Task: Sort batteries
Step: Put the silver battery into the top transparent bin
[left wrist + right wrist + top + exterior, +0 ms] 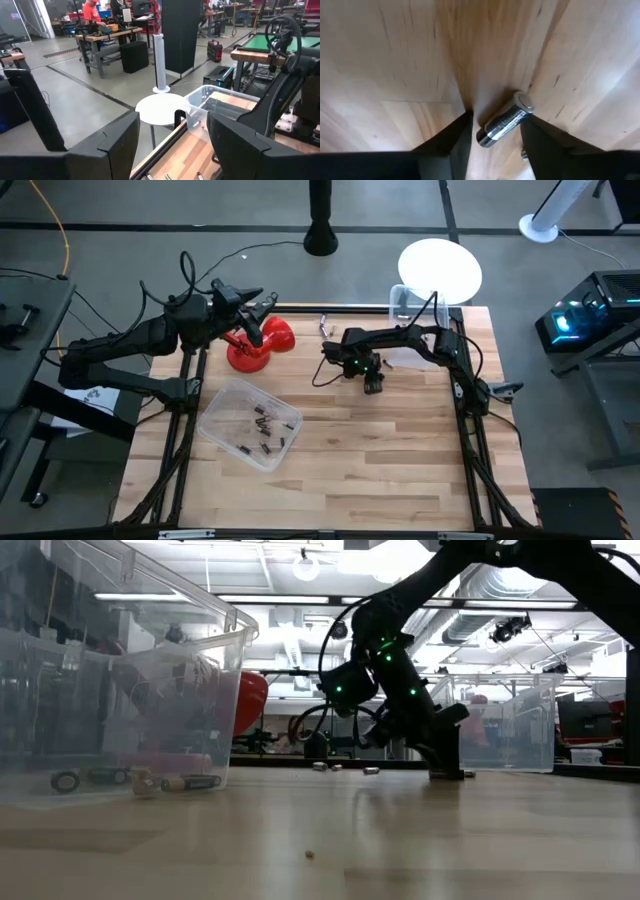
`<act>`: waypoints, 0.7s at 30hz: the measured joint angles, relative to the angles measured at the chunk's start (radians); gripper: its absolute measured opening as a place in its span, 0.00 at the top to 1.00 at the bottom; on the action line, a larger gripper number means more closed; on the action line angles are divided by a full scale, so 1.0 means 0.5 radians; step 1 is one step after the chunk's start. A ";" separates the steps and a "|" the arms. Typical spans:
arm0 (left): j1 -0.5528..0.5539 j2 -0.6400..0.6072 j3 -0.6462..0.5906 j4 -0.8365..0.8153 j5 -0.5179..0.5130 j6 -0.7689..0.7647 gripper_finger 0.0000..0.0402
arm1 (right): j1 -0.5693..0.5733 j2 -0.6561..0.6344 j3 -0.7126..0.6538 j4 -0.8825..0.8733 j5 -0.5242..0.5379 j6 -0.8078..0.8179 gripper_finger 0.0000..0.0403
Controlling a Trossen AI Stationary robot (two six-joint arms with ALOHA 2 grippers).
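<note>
A silvery battery (504,122) lies flat on the wooden table (380,470), slanted between the two fingers of my right gripper (495,142). That gripper (373,383) points steeply down at mid table with its tips low over the wood; it is open, with a finger on each side of the battery. Several dark batteries (262,430) lie in the clear bin (222,402) at near left. A few more batteries (325,326) lie loose near the far edge. My left gripper (172,145) is open and raised at far left (262,298), holding nothing.
A red desk lamp (262,345) stands on the table under the left arm. A second clear bin (402,298) sits at the far right corner. Bare wood spreads across the near half of the table. A small crumb (309,854) lies near the front.
</note>
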 joint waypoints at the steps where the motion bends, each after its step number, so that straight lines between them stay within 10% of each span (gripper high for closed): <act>1: 0.000 0.001 0.000 -0.006 0.000 0.000 0.44 | 0.015 0.001 -0.004 0.005 -0.005 0.002 0.65; 6: 0.000 0.001 0.000 -0.006 0.000 0.001 0.44 | 0.118 0.026 0.164 -0.077 -0.021 0.034 0.94; 21: 0.000 0.001 0.000 -0.075 0.001 0.002 0.44 | -0.201 -0.755 0.796 -0.300 0.393 0.543 0.94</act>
